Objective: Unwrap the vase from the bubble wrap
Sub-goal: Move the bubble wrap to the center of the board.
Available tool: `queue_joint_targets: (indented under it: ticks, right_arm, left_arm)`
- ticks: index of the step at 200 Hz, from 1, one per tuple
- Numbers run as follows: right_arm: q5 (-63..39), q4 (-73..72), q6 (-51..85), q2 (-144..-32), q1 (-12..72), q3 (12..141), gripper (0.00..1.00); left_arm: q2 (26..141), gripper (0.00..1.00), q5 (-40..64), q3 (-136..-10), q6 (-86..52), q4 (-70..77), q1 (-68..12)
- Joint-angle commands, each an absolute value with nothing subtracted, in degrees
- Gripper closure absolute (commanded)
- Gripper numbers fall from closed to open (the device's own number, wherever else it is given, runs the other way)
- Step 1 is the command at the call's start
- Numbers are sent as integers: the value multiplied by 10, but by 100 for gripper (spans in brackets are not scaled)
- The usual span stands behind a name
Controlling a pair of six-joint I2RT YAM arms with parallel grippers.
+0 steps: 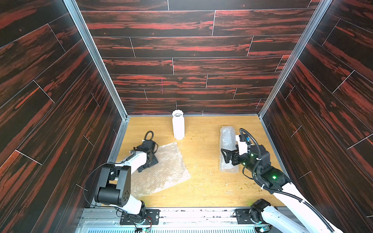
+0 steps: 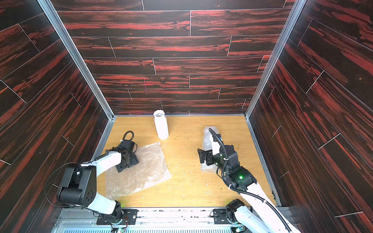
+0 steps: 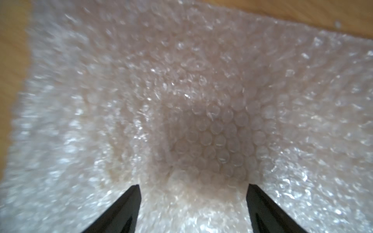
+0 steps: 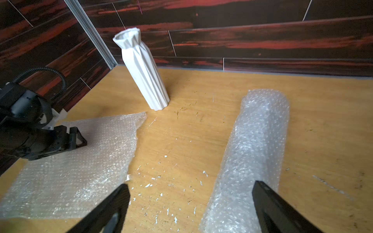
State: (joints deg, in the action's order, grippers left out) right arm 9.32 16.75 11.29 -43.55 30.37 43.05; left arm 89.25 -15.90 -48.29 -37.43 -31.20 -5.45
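My left pincer (image 3: 193, 185) gaped wide and empty, right down at the flat bubble wrap sheet (image 1: 169, 167). My right pincer (image 4: 190, 183), equally wide and empty, hung over one side of the rolled bubble wrap (image 4: 260, 131). The vase (image 1: 178, 125) stood bare, well beyond both. Unwrapping looked finished; next, I judged, I had to back away cleanly.

- The flat sheet of translucent whitish bubble wrap (image 3: 181, 90) is looking like thin, bumpy plastic, glinting.
- The rolled translucent bubble wrap (image 4: 260, 141) is showing the same pimpled, shiny film.
- The tall white faceted vase (image 4: 144, 74) is looking matt and ridged.
- The light wooden tabletop (image 4: 181, 131) is showing grain, scuffs and white flecks.
- The dark red-black wood-grain wall panels (image 1: 181, 50) are gleaming faintly.
- The black fingers (image 3: 125, 209) of my left gripper (image 3: 193, 185) are looking like matt plastic.
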Motion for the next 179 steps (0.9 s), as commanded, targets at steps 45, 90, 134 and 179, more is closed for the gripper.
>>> queue_joint_targets:
  ticks: [45,90,134,179]
  right_arm:
    - [114,182,96,-400,294,449,1]
    - [132,192,126,-439,286,453,1]
    - [43,193,173,-524,193,463,1]
    - [69,216,174,-543,187,493,1]
  left_arm:
    - [867,13,-203,-523,-335,-391,-26]
    - [757,13,-55,-453,-406,-337,-129]
    - [795,13,30,-376,-468,-193,-170]
    - [820,13,-14,-373,-436,-206,-163]
